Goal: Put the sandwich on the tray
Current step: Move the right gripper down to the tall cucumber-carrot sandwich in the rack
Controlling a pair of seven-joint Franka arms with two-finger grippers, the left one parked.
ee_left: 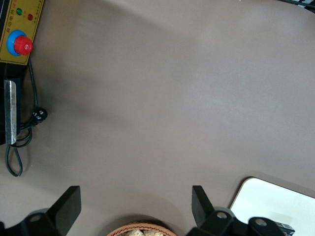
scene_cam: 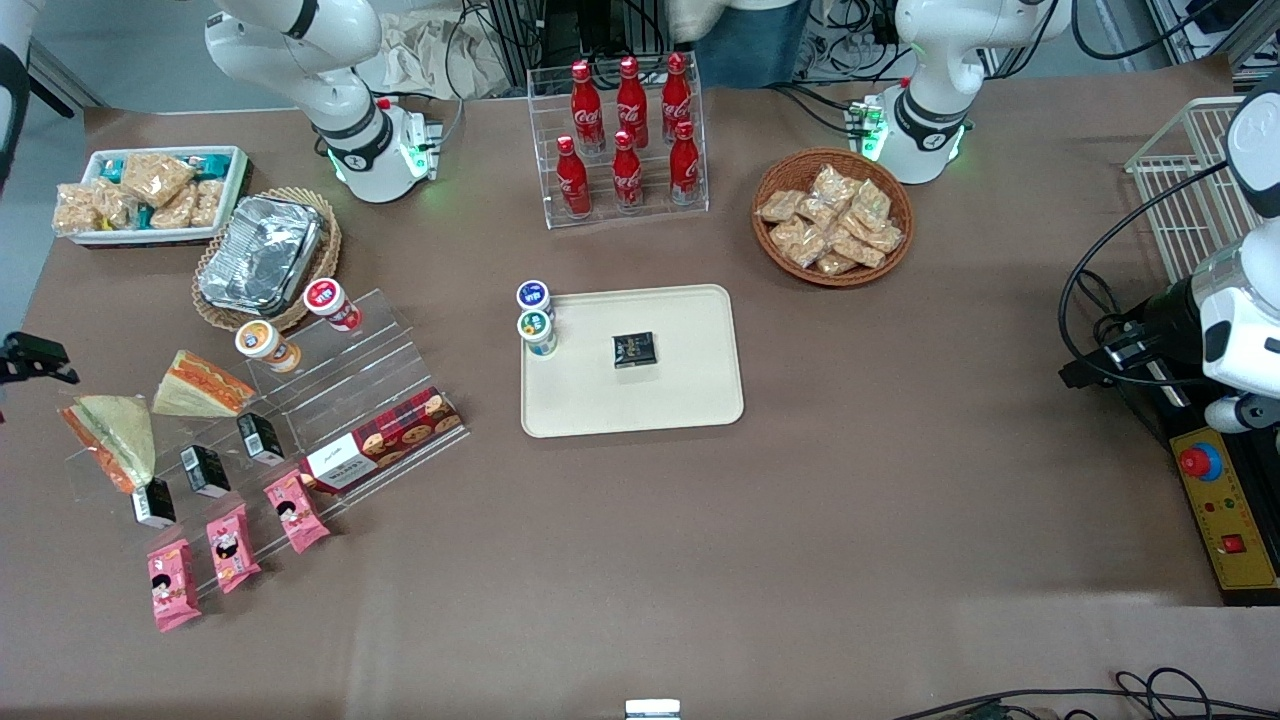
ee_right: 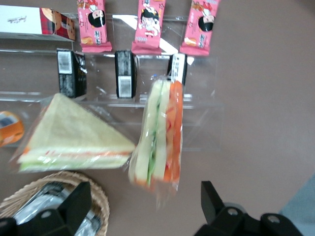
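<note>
The sandwich [scene_cam: 112, 436] lies on the clear acrylic step rack [scene_cam: 330, 390] at the working arm's end of the table, pale bread face up, orange filling along one edge. In the right wrist view the sandwich [ee_right: 160, 132] shows edge-on, with orange and green filling. My gripper [ee_right: 145, 206] is open and empty, its jaws spread wide well above the sandwich and not touching it. In the front view the gripper [scene_cam: 35, 360] shows as a dark piece at the picture's edge, beside the sandwich. The cream tray [scene_cam: 640, 405] lies in the middle of the table.
A second wedge [scene_cam: 200, 388] with striped layers lies beside the sandwich. A foil container in a wicker basket [scene_cam: 262, 255] is close to the rack. The rack holds small black boxes, pink packets [scene_cam: 228, 545] and a biscuit box. A black packet [scene_cam: 633, 349] lies on the tray, two cups [scene_cam: 536, 318] at its rim.
</note>
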